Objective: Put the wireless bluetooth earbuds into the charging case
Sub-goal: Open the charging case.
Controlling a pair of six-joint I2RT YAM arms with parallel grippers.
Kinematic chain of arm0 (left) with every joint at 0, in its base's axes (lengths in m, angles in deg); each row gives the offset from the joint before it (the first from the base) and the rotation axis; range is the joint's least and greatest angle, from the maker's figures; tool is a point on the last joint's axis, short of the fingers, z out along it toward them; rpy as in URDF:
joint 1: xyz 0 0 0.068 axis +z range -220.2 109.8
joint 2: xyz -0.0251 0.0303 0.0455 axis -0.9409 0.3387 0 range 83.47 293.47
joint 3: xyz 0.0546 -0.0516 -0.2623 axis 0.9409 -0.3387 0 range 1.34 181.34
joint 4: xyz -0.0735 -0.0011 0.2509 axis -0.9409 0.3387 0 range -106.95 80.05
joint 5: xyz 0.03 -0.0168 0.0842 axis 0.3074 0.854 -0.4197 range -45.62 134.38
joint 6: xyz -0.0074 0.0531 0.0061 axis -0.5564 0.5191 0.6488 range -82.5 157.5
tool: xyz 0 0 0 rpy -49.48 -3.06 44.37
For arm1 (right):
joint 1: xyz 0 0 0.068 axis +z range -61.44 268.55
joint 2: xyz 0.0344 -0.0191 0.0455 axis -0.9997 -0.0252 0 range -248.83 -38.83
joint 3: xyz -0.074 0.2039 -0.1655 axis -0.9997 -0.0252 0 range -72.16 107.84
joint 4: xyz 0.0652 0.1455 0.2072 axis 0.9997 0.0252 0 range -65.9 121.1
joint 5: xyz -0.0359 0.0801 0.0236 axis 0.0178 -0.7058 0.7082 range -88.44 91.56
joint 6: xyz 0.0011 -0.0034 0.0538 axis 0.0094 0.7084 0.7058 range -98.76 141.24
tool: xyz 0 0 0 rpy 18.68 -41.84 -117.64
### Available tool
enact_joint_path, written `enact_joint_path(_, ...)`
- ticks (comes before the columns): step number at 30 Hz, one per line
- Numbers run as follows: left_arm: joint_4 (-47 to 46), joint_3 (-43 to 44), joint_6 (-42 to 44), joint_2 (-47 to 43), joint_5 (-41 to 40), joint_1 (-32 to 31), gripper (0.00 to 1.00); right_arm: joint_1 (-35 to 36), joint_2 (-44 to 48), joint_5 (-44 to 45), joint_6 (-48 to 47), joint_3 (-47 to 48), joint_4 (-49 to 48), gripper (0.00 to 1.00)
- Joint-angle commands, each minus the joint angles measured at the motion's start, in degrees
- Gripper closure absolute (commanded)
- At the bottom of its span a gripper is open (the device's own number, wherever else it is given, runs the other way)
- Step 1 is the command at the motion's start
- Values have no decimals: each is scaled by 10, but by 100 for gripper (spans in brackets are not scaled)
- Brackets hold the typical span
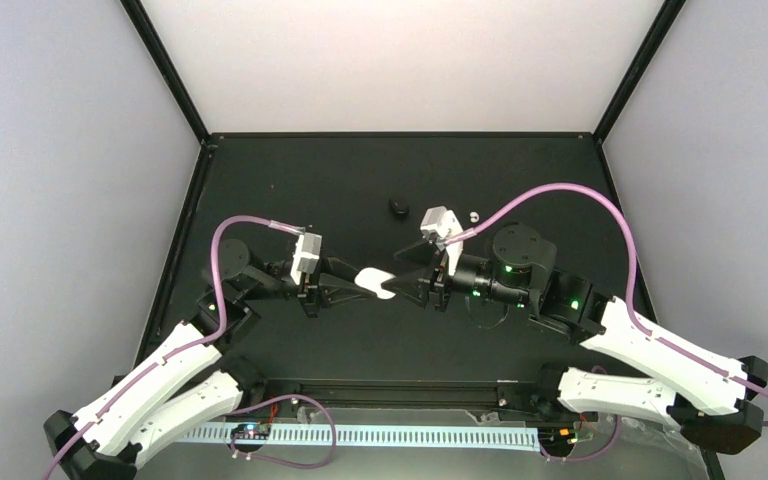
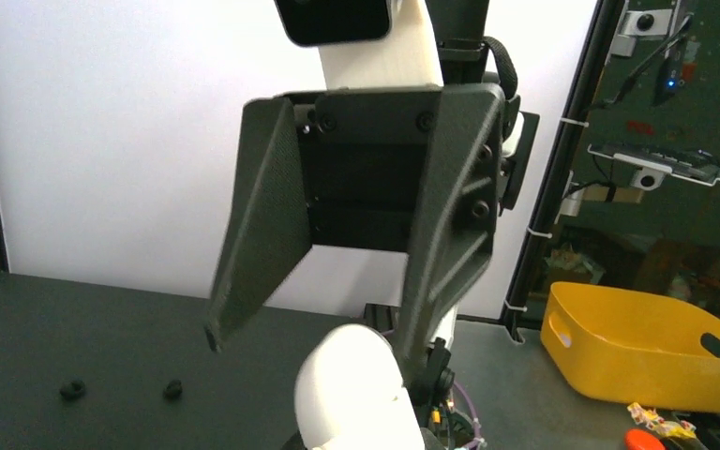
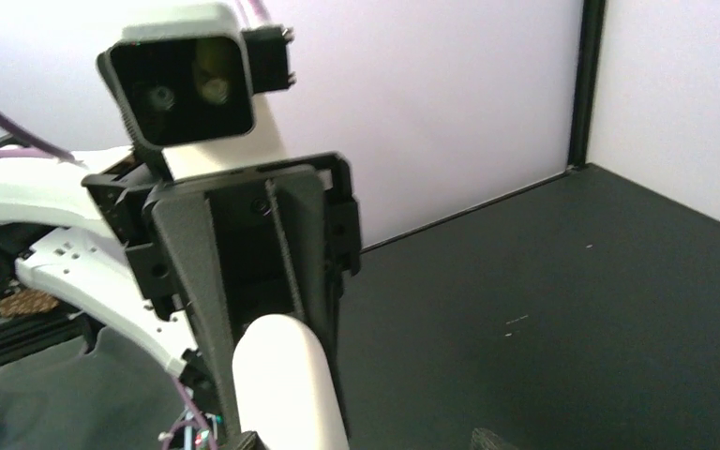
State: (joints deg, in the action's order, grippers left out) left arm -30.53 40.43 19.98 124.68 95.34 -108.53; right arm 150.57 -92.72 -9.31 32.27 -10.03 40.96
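A black case (image 1: 398, 207) and earbud (image 1: 472, 214) obstruct far mat (image 1: 290, 180); left open.

A black desk (image 1: 290, 180) lies between white walls (image 1: 400, 60). Toward its far middle sits a small black oval case (image 1: 398, 207). A white slotted cable duct (image 1: 380, 436) runs along the near edge. Outside the enclosure, past a black frame post (image 2: 562, 187), stands a yellow plastic bin (image 2: 647, 347) with a handle slot.
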Motion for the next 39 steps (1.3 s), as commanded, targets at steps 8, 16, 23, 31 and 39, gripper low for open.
enact_joint_path(8, 16, 17, 22, -15, 2, -7, 98, -4, 19, 75, 14, -12, -15, 43)
enact_joint_path(16, 21, 14, 24, -16, -11, -7, 98, -5, 31, 20, 14, -19, -36, 42)
enact_joint_path(23, 22, 14, 22, -16, -10, -7, 99, -4, 17, -20, 17, -13, -40, 43)
enact_joint_path(31, 27, 11, 15, -24, -22, -7, 99, -4, 27, 15, 24, -21, -62, 47)
enact_joint_path(39, 36, -32, -25, -56, -109, -6, 98, -32, 105, 223, 74, -87, -57, 29)
